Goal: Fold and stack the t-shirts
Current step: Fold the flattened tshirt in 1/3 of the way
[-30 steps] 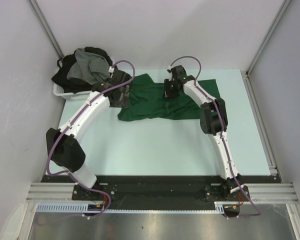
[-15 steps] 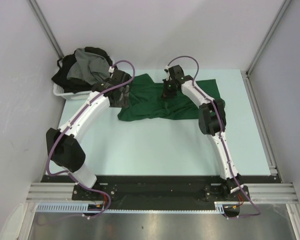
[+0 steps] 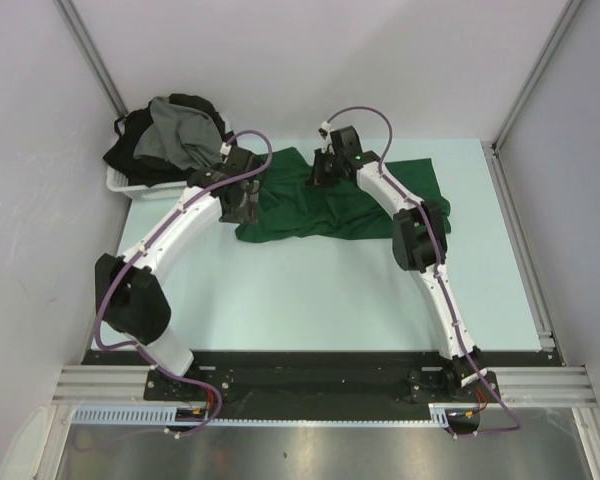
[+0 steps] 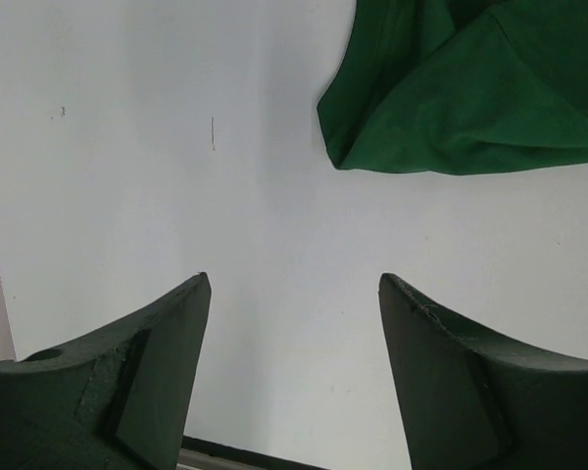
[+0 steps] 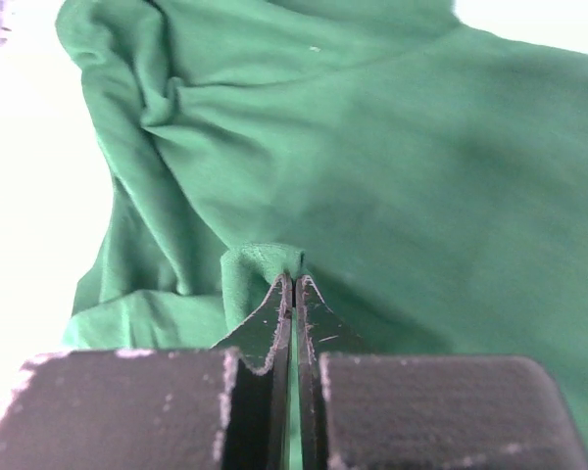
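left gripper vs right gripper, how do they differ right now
The black left gripper stands open, jaws wide apart; the black right gripper is shut. The left gripper holds nothing; the right gripper pinches a small fold of the dark green cotton t-shirt. The left gripper is over the bare pale table beside the shirt's edge; the right gripper is over the shirt itself. Both are two-finger grippers near that shirt.

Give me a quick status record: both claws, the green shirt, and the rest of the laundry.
left claw: open, empty, over bare table beside the shirt's corner
right claw: shut on a pinched fold of the dark green t-shirt
dark green t-shirt: crumpled, unfolded, at the table's far side
grey and black t-shirts: heaped in the white basket, far left
stack: none started
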{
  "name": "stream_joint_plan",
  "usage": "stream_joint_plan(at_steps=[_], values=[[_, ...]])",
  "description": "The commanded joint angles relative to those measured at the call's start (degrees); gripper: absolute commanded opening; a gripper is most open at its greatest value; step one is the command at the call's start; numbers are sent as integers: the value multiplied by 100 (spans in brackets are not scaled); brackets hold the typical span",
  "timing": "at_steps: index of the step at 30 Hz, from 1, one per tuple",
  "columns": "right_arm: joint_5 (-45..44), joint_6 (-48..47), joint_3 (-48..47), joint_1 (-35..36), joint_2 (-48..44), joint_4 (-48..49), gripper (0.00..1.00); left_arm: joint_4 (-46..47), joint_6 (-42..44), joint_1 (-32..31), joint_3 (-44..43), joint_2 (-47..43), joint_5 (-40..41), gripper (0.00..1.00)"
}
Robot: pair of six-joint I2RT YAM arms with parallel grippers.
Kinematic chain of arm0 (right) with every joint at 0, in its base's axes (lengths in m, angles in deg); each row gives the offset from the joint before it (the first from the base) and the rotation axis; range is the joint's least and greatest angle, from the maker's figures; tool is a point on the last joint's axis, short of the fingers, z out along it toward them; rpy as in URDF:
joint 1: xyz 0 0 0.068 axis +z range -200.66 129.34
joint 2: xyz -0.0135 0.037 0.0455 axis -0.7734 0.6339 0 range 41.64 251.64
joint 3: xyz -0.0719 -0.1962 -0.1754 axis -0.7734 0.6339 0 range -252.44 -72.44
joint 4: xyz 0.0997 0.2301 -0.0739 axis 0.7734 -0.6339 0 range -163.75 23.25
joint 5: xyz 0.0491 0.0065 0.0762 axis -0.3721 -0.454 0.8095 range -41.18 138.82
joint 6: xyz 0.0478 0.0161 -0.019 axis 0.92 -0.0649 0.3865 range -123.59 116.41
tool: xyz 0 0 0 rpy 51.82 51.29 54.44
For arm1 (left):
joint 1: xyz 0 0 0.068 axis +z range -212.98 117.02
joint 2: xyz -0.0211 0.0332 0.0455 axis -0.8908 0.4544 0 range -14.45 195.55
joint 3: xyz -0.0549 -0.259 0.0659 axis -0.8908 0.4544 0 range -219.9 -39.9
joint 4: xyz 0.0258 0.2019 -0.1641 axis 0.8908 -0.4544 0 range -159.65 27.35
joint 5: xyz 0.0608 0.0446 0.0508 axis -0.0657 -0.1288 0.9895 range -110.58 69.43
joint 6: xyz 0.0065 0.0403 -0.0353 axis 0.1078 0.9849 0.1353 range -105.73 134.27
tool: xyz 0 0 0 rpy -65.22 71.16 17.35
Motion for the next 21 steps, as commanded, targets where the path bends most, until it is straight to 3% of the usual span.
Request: stream_joint_plan(at_steps=[1, 7, 21], values=[[326, 216, -406, 172, 231, 619, 0, 121, -59, -49, 133, -160, -93, 75], [160, 32, -574, 260, 284, 979, 0, 130, -68, -76, 274, -222, -137, 75], [-350, 66, -688, 269, 530, 3009, 0, 183, -68, -163, 643, -397, -251, 75]])
